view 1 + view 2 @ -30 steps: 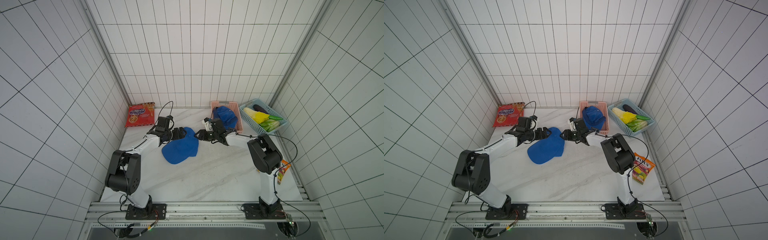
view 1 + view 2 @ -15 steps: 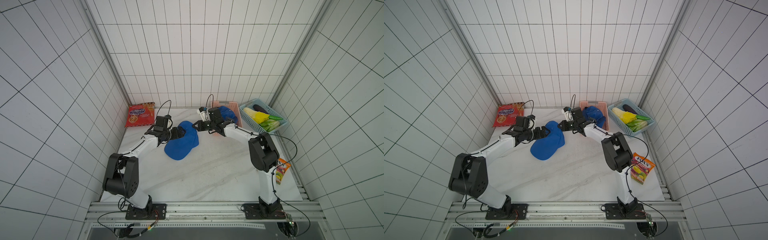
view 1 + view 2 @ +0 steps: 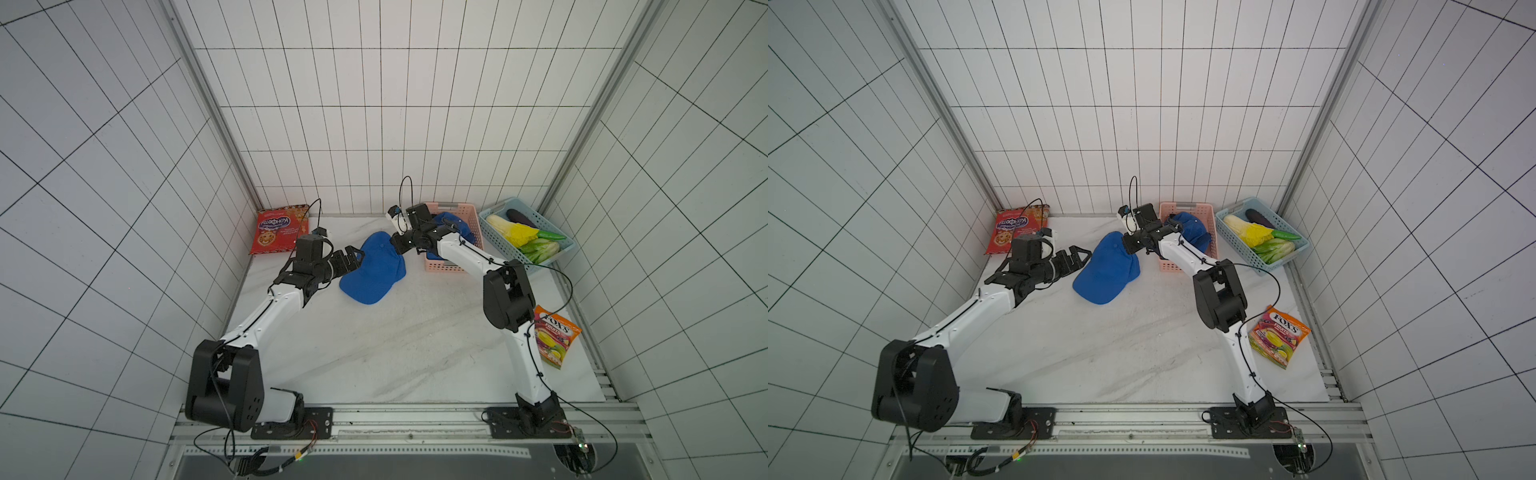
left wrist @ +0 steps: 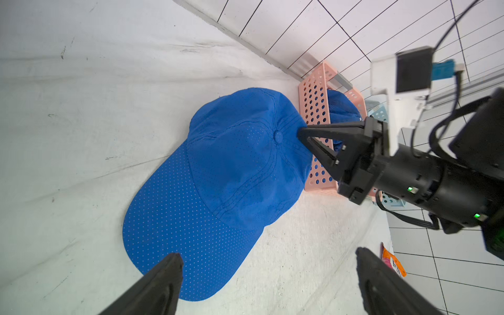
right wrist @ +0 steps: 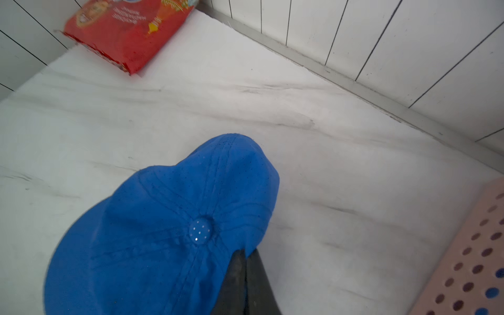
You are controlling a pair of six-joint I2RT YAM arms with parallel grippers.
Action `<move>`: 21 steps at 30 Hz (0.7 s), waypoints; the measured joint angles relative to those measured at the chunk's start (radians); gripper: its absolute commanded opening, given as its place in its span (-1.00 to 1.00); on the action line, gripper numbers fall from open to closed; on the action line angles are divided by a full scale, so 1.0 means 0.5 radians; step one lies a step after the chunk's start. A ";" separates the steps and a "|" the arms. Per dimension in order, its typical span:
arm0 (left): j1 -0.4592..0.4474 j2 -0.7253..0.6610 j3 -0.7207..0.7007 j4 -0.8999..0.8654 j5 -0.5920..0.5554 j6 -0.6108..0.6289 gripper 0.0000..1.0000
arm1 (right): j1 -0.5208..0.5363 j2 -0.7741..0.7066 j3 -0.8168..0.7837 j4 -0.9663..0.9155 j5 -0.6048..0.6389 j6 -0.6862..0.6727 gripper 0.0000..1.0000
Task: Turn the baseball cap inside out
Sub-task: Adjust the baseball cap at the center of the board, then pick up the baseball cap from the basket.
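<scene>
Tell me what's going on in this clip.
The right arm has its jaws pinched on the rear edge of the blue cap, while its brim rests on the table. The left arm holds its jaws wide open beside it, gripping nothing. The cap is not yet inside out.

Tbl (image 3: 395, 353): cap (image 3: 374, 274), pink basket (image 3: 453, 205), blue basket (image 3: 505, 245), red bag (image 3: 279, 230), candy bag (image 3: 555, 338).

- "FOX'S" is printed in dark letters on the orange candy bag (image 3: 555, 340), legible in both top views (image 3: 1280, 336).
- White lettering is seen on the red snack bag (image 3: 279, 231), but cannot be read reliably.
</scene>
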 measured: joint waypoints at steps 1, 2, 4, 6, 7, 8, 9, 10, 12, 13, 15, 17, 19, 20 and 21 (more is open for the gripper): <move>0.000 -0.030 -0.020 -0.002 0.002 0.025 0.96 | 0.000 0.002 0.003 -0.019 0.019 -0.021 0.11; 0.000 -0.066 -0.040 -0.003 0.002 0.056 0.96 | 0.000 0.000 0.006 -0.038 0.023 -0.030 0.26; 0.000 -0.151 -0.076 -0.008 0.001 0.129 0.96 | -0.001 -0.018 0.023 -0.054 0.034 -0.043 0.44; 0.000 -0.249 -0.106 -0.013 -0.002 0.218 0.96 | -0.002 -0.072 0.023 -0.076 0.039 -0.040 0.60; 0.000 -0.303 -0.121 -0.015 -0.003 0.270 0.96 | -0.014 -0.119 0.021 -0.086 0.041 -0.028 0.65; 0.000 -0.352 -0.136 -0.015 -0.005 0.315 0.96 | -0.015 -0.173 0.014 -0.086 0.044 -0.012 0.70; 0.000 -0.409 -0.152 -0.015 -0.007 0.367 0.96 | -0.019 -0.246 -0.011 -0.079 0.044 -0.003 0.73; -0.001 -0.455 -0.167 -0.015 -0.008 0.411 0.96 | -0.030 -0.343 -0.053 -0.079 0.046 0.013 0.76; -0.001 -0.544 -0.199 -0.014 -0.006 0.501 0.96 | -0.073 -0.553 -0.154 -0.053 0.046 0.055 0.78; -0.001 -0.585 -0.220 -0.012 -0.003 0.544 0.96 | -0.110 -0.665 -0.216 -0.021 0.049 0.080 0.78; -0.001 -0.657 -0.281 0.029 0.011 0.609 0.96 | -0.212 -0.855 -0.334 0.042 0.060 0.130 0.78; -0.001 -0.714 -0.366 0.096 0.037 0.643 0.96 | -0.343 -0.967 -0.432 0.103 0.079 0.185 0.79; -0.001 -0.747 -0.460 0.180 0.076 0.653 0.96 | -0.490 -0.983 -0.494 0.136 0.101 0.270 0.84; -0.001 -0.752 -0.506 0.224 0.103 0.652 0.96 | -0.553 -0.958 -0.513 0.138 0.104 0.311 0.87; -0.003 -0.753 -0.554 0.275 0.133 0.646 0.96 | -0.639 -0.897 -0.533 0.136 0.093 0.374 0.89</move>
